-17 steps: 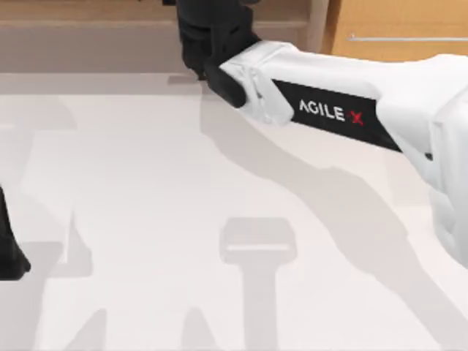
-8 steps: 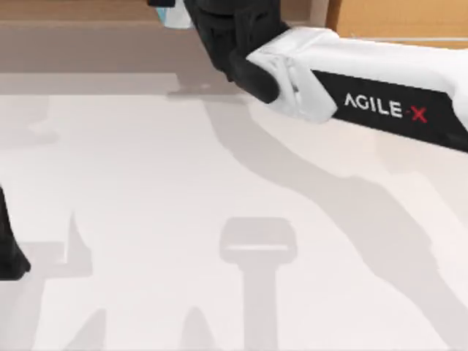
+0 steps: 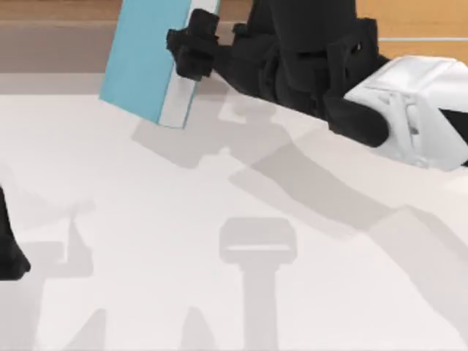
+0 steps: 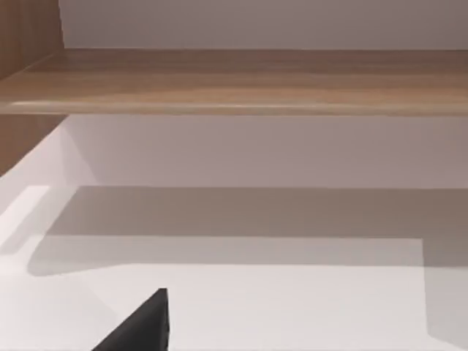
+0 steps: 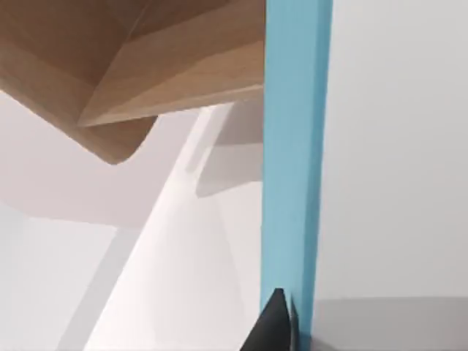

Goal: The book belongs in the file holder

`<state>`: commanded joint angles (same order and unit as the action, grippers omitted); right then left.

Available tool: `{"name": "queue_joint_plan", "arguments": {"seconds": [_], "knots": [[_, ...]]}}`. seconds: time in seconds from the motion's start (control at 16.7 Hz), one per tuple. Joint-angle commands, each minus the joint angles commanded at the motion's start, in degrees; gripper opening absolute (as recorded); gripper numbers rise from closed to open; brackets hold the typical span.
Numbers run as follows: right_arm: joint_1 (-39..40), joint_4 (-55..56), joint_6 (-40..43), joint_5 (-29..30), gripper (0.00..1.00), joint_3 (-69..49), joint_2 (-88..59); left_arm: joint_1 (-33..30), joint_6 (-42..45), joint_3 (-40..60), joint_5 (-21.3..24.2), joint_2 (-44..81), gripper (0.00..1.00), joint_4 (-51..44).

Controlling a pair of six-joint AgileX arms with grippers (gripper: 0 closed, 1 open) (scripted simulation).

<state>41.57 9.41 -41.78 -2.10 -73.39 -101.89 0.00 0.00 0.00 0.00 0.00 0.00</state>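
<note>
The right gripper (image 3: 191,53) is gripping the book (image 3: 146,58) by one edge and holding it above the white table (image 3: 146,241), near the table's far side toward the top view's left. The book is hanging tilted, its teal-blue cover facing up and its white page edge turned toward the gripper, and it is casting a shadow on the table just below. From the right wrist view, the book (image 5: 296,146) is running as a teal-blue band beside one dark finger (image 5: 272,325). The left arm (image 3: 9,248) is sitting parked at the table's left edge; whether its fingers are spread or closed cannot be told.
</note>
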Motion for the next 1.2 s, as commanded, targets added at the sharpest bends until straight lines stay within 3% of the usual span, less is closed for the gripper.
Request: {"name": "queue_joint_plan", "arguments": {"seconds": [0.3,0.54,0.84,1.2], "knots": [[-10.2,-1.5,-14.9,-12.9,0.00,17.0,11.7,0.0,0.0,0.0,0.0,0.0,1.00,0.0],[-23.3,1.1,-25.0,-19.3,0.00,27.6,17.8,0.0,0.0,0.0,0.0,0.0,1.00,0.0],[-43.3,7.9,-33.4,-22.7,0.00,34.6,18.7,0.0,0.0,0.0,0.0,0.0,1.00,0.0],[-64.7,19.3,-39.2,-23.7,0.00,31.3,10.1,0.0,0.0,0.0,0.0,0.0,1.00,0.0]]}}
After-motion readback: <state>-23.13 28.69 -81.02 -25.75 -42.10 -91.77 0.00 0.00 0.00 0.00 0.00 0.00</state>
